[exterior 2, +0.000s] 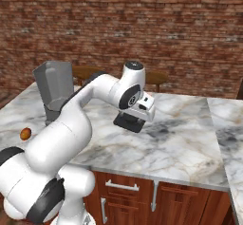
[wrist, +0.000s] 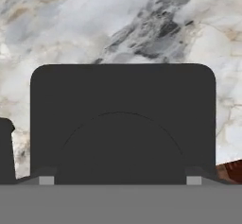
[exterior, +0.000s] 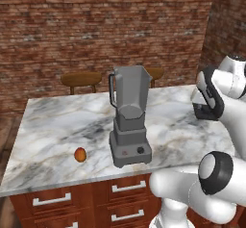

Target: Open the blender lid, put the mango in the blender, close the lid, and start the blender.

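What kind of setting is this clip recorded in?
A rendered home kitchen, most likely an island or bar counter: a marble countertop over wooden drawers with metal handles, a grey blender standing on it, round wooden stools behind, and a brick wall at the back.

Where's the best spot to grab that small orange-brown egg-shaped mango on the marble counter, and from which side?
Come straight down and close across the narrow middle of the small orange-brown egg-shaped mango. It lies free on the marble counter, apart from the grey blender, so both flanks look reachable; its rounded ends would likely slip.
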